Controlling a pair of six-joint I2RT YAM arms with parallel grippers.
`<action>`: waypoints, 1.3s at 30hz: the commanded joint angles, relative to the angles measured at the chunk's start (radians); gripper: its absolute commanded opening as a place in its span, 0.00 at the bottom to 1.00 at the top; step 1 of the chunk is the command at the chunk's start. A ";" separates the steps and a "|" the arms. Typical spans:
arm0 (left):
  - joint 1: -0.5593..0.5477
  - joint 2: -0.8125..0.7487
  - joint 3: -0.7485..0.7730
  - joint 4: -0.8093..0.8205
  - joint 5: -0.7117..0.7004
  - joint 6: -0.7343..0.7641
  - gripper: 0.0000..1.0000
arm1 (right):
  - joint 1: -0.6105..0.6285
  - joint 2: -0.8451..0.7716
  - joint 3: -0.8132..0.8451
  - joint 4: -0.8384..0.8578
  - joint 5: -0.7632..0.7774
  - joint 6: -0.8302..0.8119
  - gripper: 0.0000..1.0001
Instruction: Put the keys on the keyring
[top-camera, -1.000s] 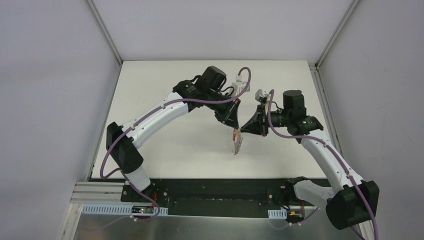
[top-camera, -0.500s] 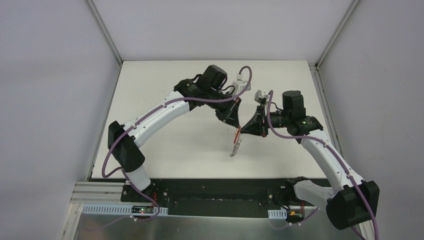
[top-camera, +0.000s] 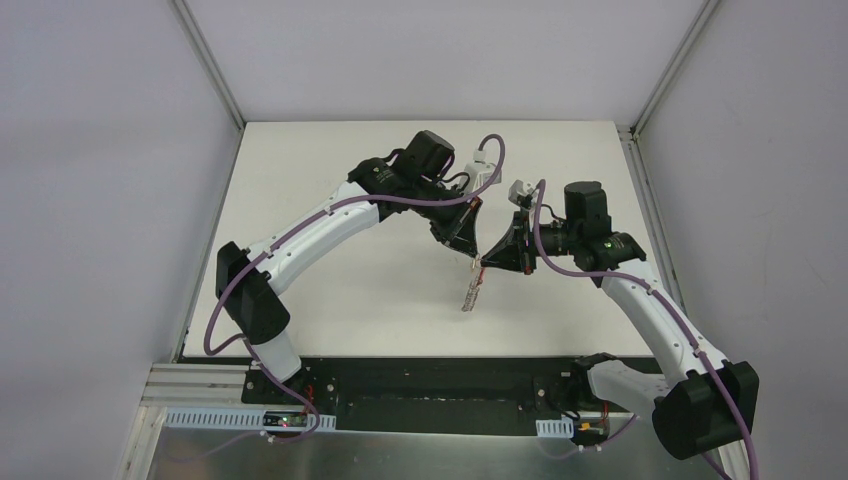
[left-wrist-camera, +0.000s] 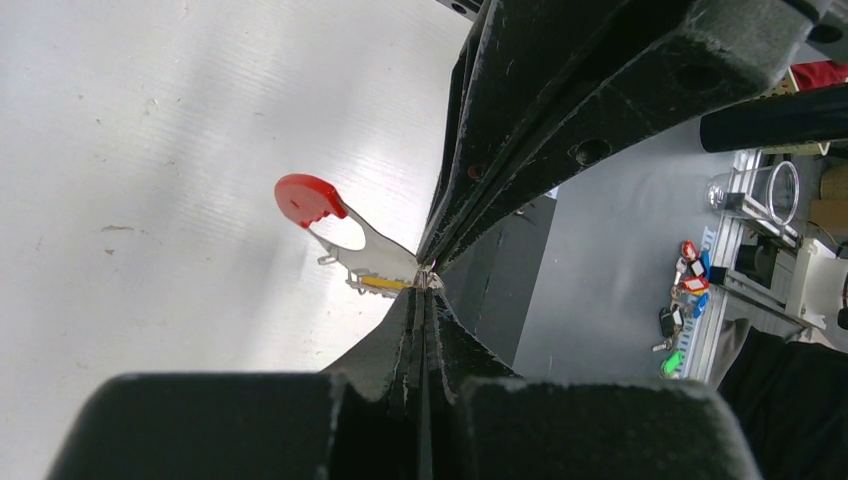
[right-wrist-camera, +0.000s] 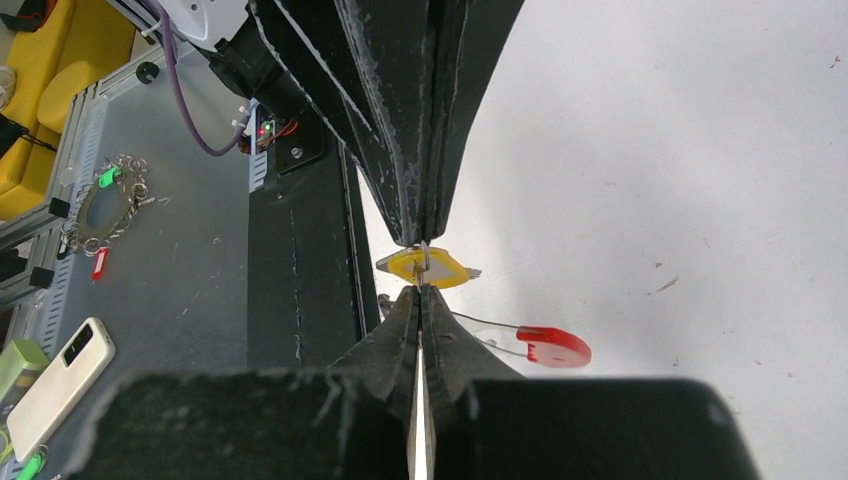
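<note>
Between the pinched-shut tips of left gripper (left-wrist-camera: 424, 285) and right gripper (right-wrist-camera: 421, 290) sits the key (right-wrist-camera: 440, 267), keyring (top-camera: 470, 294) dangling below.

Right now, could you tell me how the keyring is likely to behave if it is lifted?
Probably floppy: the keyring hangs limp under the meeting tips of the left gripper and right gripper, so it may swing. Likely light, being thin. It could slip, as only a thin loop seems pinched.

Two claws, left claw (left-wrist-camera: 424, 288), right claw (right-wrist-camera: 421, 288); one yellow-headed key (right-wrist-camera: 425, 267); one keyring (top-camera: 470, 295); one table (top-camera: 330, 200).
</note>
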 joint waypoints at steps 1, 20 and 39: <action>0.003 -0.011 0.008 0.005 0.049 0.020 0.00 | 0.006 -0.006 0.012 0.042 -0.011 0.009 0.00; -0.003 -0.005 -0.003 0.014 0.029 0.026 0.00 | 0.005 -0.003 0.011 0.043 -0.013 0.014 0.00; -0.004 0.029 0.037 -0.006 -0.001 0.036 0.00 | 0.005 -0.004 0.011 0.040 -0.031 0.012 0.00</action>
